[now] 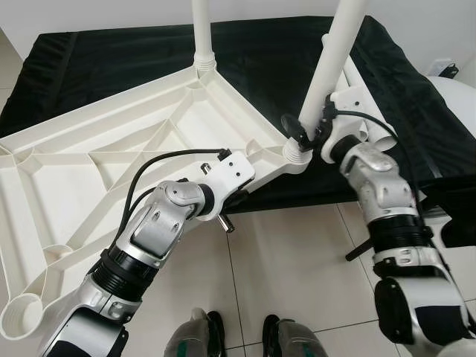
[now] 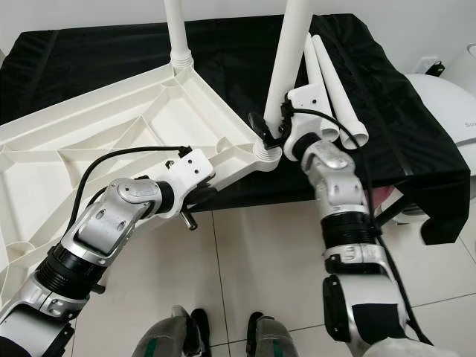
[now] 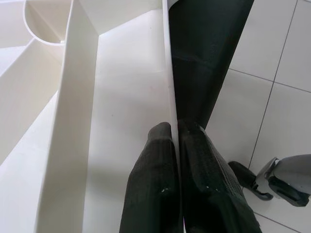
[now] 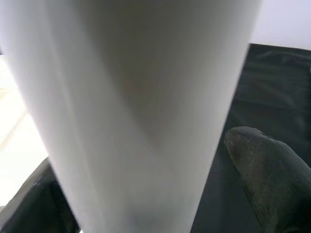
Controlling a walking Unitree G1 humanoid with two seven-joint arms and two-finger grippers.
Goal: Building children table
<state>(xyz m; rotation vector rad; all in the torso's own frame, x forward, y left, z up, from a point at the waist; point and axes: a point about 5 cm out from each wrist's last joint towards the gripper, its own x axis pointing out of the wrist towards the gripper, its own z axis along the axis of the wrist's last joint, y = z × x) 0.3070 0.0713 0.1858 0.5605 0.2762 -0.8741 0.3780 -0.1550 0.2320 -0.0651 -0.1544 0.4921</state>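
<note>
Pale floor tiles (image 1: 282, 253) are lying under me, with a black cloth (image 1: 268, 67) covering the raised surface ahead.

1. My left gripper (image 3: 175, 133) is pinching the thin edge wall of the upturned white plastic tabletop (image 1: 97, 171), one finger on each side of it. I am steadying it there; the ribbed underside looks stiff yet light, and the smooth plastic is probably slippery, so a rib or rim is the right hold.

2. My right gripper (image 1: 306, 135) is open around the white table leg (image 1: 331, 63) just above the corner socket (image 1: 297, 154), one black finger (image 4: 265, 167) lying against the tube. The leg is a smooth hollow-looking tube, tilting slightly; I judge a low grip gives the best control for seating it.

3. A second leg (image 1: 202, 30) is standing upright in the far corner socket. Two spare legs (image 2: 335, 89) are lying side by side on the cloth beside my right arm.

4. The tabletop is lying half on the cloth, half overhanging the floor.
</note>
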